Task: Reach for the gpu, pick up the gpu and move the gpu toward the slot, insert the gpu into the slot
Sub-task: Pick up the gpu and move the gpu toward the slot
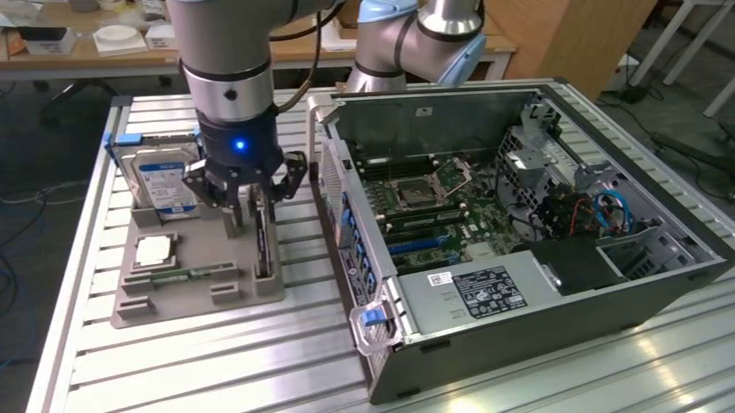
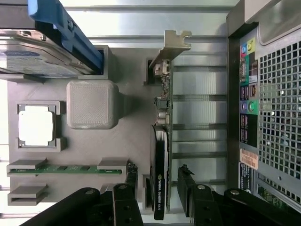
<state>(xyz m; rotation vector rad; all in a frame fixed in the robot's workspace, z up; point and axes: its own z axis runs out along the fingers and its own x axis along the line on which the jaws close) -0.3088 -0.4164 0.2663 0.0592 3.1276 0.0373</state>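
The gpu [image 1: 264,245] stands on edge in a groove of the grey holder tray [image 1: 195,288], black face and green board seen edge-on, its pale bracket [image 2: 171,44] at the far end. My gripper [image 1: 255,202] hangs right over it, open. In the wrist view the gripper [image 2: 157,169] straddles the gpu [image 2: 162,141], with one black finger [image 2: 130,181] on each side and a small gap to the card. The blue slot [image 1: 419,247] lies on the green motherboard inside the open computer case, to the exterior view's right of the tray.
The tray also holds a silver hard drive [image 1: 161,185] with a blue clip, a square processor [image 1: 155,249] and a narrow green memory stick [image 1: 184,277]. The open case [image 1: 643,258] stands close beside the tray, its perforated rear panel [image 2: 277,117] near the gpu. A second arm stands behind.
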